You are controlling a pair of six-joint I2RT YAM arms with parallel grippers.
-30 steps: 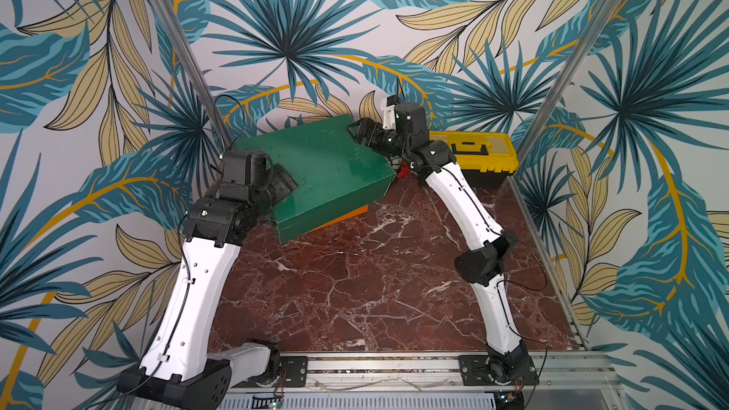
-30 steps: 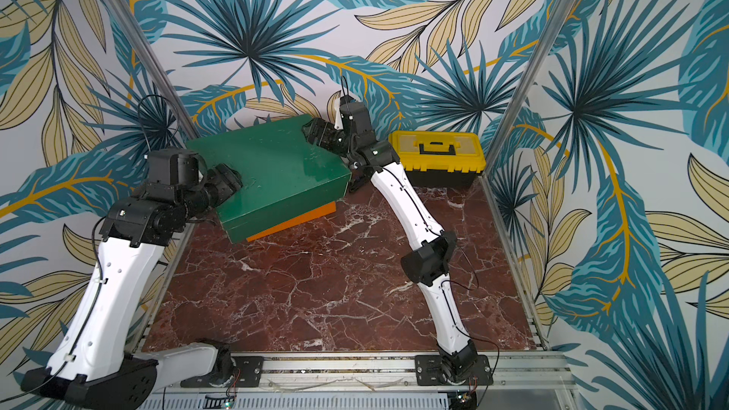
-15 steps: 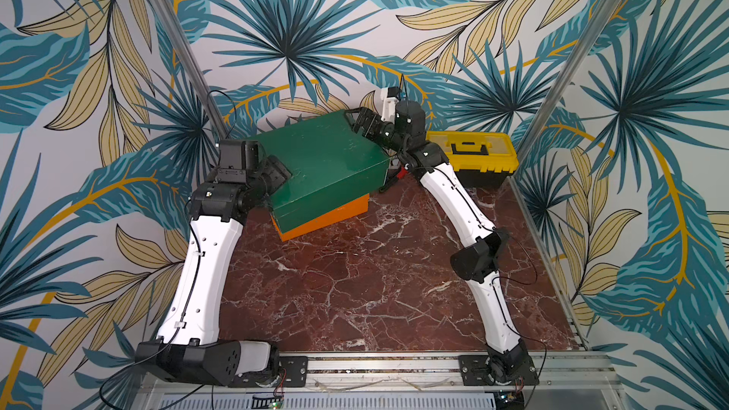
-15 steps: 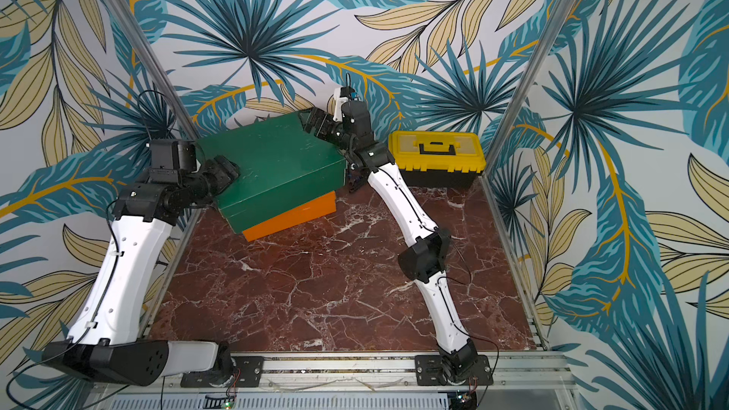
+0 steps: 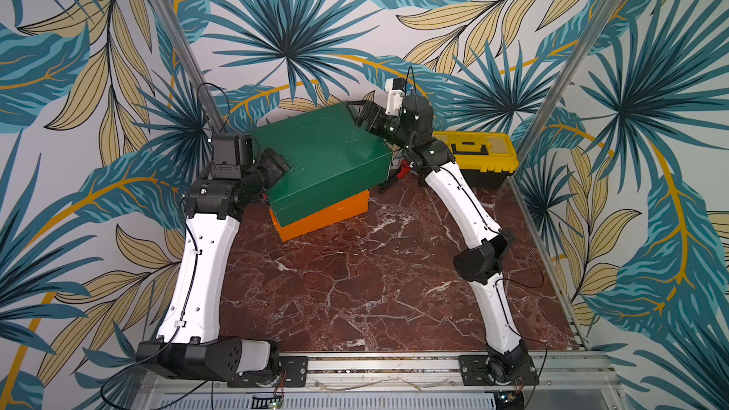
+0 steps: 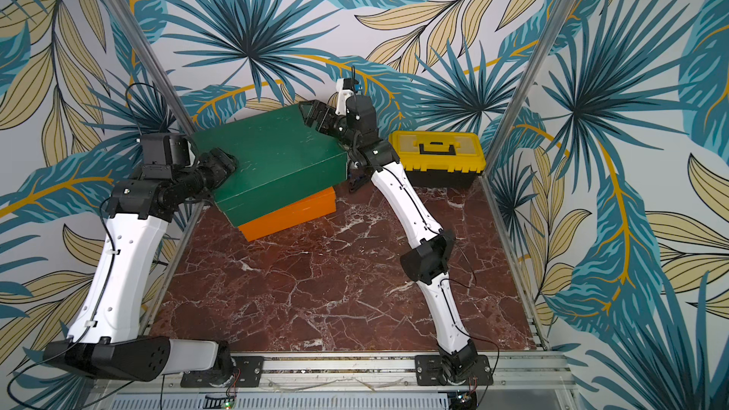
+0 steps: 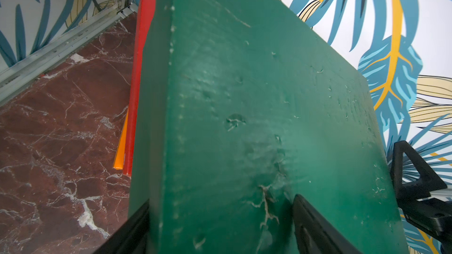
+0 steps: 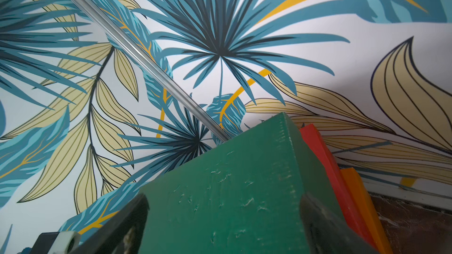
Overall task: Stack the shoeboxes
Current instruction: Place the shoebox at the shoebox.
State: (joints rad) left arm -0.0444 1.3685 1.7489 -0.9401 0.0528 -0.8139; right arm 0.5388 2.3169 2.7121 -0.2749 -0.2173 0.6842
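The green box [image 5: 327, 159] was at the back of the table [image 5: 374, 278], on the left side. It was the top box of the pile. Both arms had hold of it, one at each end.

The left gripper [image 5: 276, 163] was at the end near the left wall. Its fingers [image 7: 315, 226] were partly closed and pinched the box, one on the scuffed top and one down at the bottom edge. The right gripper [image 5: 365, 114] was at the far corner by the back wall. Its fingers [image 8: 325, 226] were spread wide, with the corner of the box between them.

The red box [image 7: 139, 69] was just under the green box and showed only as a thin strip in the wrist views. The orange box [image 5: 327, 214] was at the bottom, on the table, and stuck out a little at the front. I could not tell if the green box touched the red box.

A yellow toolbox [image 5: 477, 151] sat at the back right, apart from the pile.
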